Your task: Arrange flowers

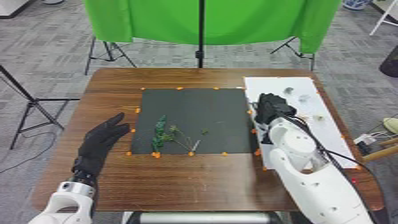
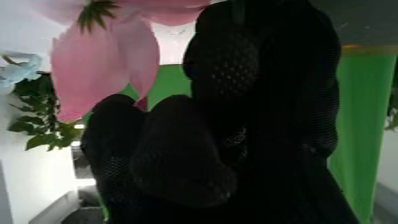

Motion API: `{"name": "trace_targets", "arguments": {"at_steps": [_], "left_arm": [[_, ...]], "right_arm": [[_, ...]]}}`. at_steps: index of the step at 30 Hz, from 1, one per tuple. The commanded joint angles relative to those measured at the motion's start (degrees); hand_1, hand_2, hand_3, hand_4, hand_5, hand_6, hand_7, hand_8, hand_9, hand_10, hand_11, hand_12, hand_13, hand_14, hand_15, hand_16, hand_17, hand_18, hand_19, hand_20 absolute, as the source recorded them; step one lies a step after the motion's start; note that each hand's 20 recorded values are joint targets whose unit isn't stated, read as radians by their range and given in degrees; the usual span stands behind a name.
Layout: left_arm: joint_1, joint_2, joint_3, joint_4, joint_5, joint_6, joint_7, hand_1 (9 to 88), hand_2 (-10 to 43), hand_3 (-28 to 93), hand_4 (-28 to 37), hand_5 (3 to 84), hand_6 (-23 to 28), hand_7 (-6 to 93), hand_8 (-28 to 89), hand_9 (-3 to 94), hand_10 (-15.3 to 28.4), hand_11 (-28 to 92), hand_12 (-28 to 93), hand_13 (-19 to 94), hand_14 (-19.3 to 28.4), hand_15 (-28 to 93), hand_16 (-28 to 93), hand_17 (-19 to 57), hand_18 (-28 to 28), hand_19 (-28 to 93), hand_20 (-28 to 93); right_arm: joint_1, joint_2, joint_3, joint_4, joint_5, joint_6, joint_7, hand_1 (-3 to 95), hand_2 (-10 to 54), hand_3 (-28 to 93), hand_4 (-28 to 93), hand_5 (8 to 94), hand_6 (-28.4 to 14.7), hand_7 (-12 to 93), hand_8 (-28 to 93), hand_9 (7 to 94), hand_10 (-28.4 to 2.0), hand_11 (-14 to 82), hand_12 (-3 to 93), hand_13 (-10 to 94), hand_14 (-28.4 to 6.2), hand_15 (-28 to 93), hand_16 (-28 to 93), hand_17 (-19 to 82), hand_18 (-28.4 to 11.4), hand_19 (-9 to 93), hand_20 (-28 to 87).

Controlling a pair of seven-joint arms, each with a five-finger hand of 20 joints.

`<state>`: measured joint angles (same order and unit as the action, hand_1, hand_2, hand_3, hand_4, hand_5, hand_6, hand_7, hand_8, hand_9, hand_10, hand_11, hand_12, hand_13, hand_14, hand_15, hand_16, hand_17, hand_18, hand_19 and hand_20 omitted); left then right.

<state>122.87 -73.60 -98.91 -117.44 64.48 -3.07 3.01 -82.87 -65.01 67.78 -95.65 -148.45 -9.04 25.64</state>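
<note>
A pink flower (image 2: 96, 65) is beside our right robot hand (image 1: 274, 107), whose grip we cannot tell; our left robot hand (image 1: 100, 141) is wide.

Downward head view, wrist close-up

Left hand (image 1: 98, 142) relaxed, right hand (image 1: 274, 107) forward.

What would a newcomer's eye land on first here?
Probably the bright green cloth hanging beyond the far edge of the brown table. Next, the pink flower close by the right hand in the wrist view, then the green sprigs lying on the dark mat.
</note>
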Motion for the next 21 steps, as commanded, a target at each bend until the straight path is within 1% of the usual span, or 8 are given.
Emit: {"name": "trace_targets", "arguments": {"at_steps": [1, 7, 12, 15, 21], "left_arm": [[0.76, -0.39, -0.17, -0.11, -0.43, -0.10, -0.53, 19.7, -3.7, 66, -23.9, 42.8, 2.4, 4.6, -5, 43.9, 12.4, 12, 15, 33, 15.3, 9, 6, 3.7, 13.4, 3, 21], [0.65, -0.44, 0.12, -0.04, -0.39, -0.33, -0.63, 19.8, -3.7, 66, -24.0, 42.6, 2.5, 4.4, -5, 43.7, 12.3, 12, 15, 33, 15.2, 9, 6, 3.7, 13.4, 3, 21], [0.39, -0.31, 0.13, 0.03, -0.33, -0.52, -0.78, 19.7, -3.7, 66, -23.9, 42.5, 2.6, 4.2, -5, 43.4, 12.2, 12, 15, 33, 15.0, 9, 6, 3.7, 13.3, 3, 21], [0.50, -0.35, 0.08, 0.00, -0.45, -0.37, -0.81, 19.7, -3.7, 66, -23.7, 42.5, 2.6, 4.3, -5, 43.3, 12.2, 12, 15, 33, 15.0, 9, 6, 3.7, 13.3, 3, 21], [0.48, -0.26, 0.20, 0.10, -0.38, -0.83, -0.83, 19.6, -3.8, 66, -23.7, 42.5, 2.6, 4.2, -5, 43.3, 12.2, 12, 15, 32, 15.0, 9, 6, 3.7, 13.3, 3, 21]], "right_arm": [[-2.01, 1.91, 0.38, -2.78, 2.17, 5.62, 0.09, 86.0, -9.5, -27, 61, 82.0, -2.6, 29, 25, 91.4, -9.4, 47.3, 26.2, 94, -1.2, 68, 28, 73, -10.0, 93, 64], [-3.49, 2.19, 0.00, -9.07, 6.31, 8.07, -0.03, 86.1, -9.5, -28, 64, 82.1, -2.9, 31, 24, 91.6, -9.4, 48.2, 25.9, 94, -0.9, 69, 28, 73, -10.0, 93, 65], [-5.53, 0.49, -0.90, -11.86, 9.04, 7.31, 0.45, 86.2, -9.5, -28, 65, 82.0, -2.9, 32, 24, 91.9, -9.3, 48.4, 25.6, 94, -0.9, 69, 28, 73, -10.0, 93, 66], [-6.89, -1.24, -1.72, -12.79, 9.69, 6.13, 1.16, 86.2, -9.5, -28, 65, 82.1, -3.0, 32, 24, 92.0, -9.3, 48.5, 25.6, 94, -0.9, 69, 28, 73, -10.0, 93, 66], [-9.82, -5.64, -2.14, -12.54, 10.88, 4.04, 2.63, 86.2, -9.5, -28, 65, 82.2, -3.0, 32, 24, 92.2, -9.4, 48.4, 25.6, 94, -0.9, 69, 28, 74, -10.0, 93, 66]]}}
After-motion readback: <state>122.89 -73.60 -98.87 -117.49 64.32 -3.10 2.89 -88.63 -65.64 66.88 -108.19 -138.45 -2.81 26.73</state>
